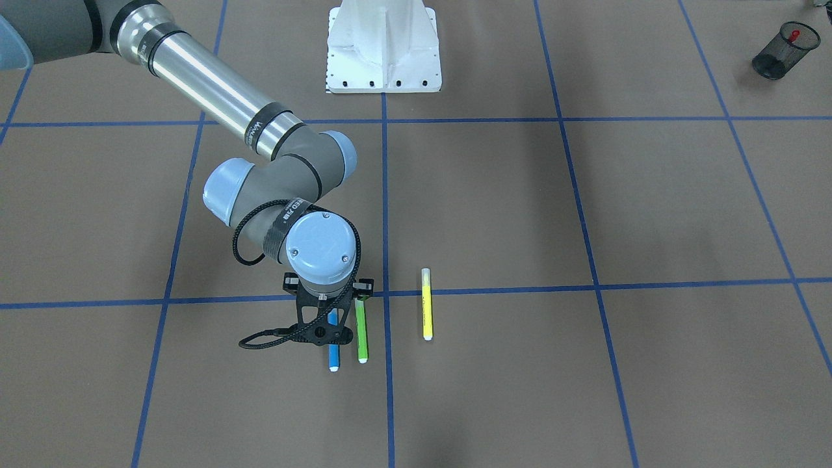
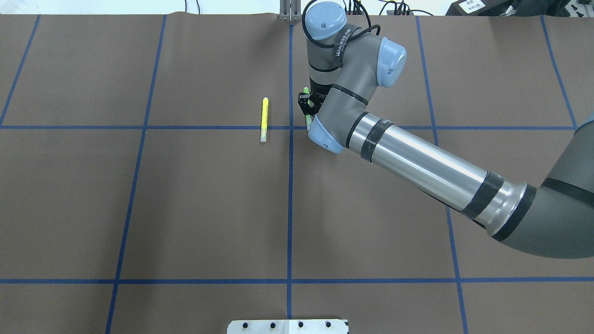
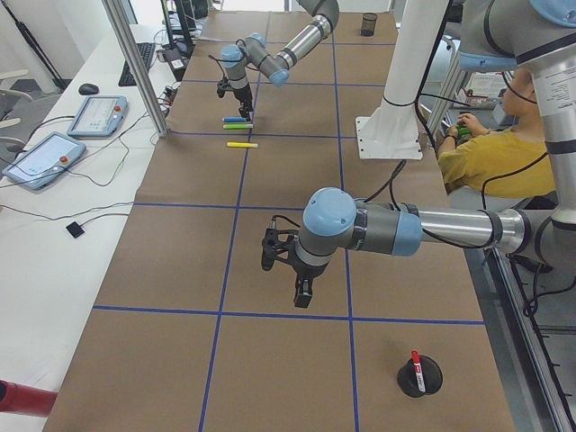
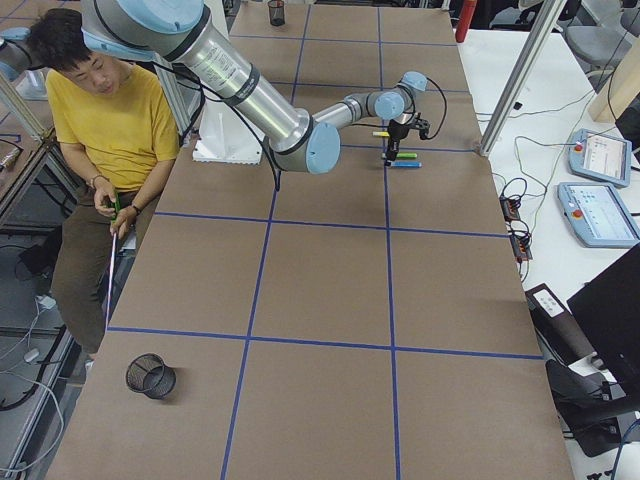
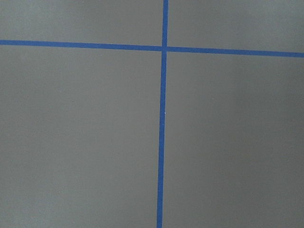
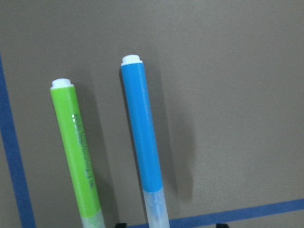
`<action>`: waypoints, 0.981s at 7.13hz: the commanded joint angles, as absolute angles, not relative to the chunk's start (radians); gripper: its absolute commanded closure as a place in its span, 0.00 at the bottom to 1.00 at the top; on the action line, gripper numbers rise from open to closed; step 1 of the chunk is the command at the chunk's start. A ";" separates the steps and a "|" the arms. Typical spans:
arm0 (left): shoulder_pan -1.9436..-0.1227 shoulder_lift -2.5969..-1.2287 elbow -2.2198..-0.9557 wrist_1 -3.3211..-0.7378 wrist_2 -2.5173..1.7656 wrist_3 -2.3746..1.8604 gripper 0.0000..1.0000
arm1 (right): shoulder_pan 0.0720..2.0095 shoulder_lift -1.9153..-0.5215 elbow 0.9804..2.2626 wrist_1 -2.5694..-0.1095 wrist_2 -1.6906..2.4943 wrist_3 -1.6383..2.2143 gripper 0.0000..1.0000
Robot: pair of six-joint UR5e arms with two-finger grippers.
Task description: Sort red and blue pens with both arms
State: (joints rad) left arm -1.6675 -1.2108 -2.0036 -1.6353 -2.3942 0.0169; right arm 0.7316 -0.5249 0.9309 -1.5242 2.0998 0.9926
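Jaws of the right arm (image 1: 214,91) hang apart over the blue highlighter (image 1: 334,356), which lies on the desk (image 1: 585,208) just beside a green highlighter (image 1: 361,331). A clean pick likely means centring on blue, clear of green. Whether the left arm (image 3: 432,229) has its jaws apart or together cannot be told.
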 commanded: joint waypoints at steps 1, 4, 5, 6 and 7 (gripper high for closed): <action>-1.667 -1.212 -2.005 -1.635 -2.391 0.018 0.00 | 0.726 -0.526 0.914 -1.525 2.100 0.928 0.52; -1.667 -1.212 -2.006 -1.635 -2.391 0.018 0.00 | 0.726 -0.526 0.905 -1.525 2.098 0.896 0.57; -1.667 -1.212 -2.006 -1.635 -2.393 0.018 0.00 | 0.726 -0.526 0.905 -1.525 2.100 0.897 0.57; -1.667 -1.212 -2.008 -1.635 -2.393 0.018 0.00 | 0.726 -0.525 0.905 -1.525 2.100 0.897 0.58; -1.667 -1.212 -2.006 -1.635 -2.391 0.018 0.00 | 0.726 -0.525 0.905 -1.525 2.102 0.899 0.60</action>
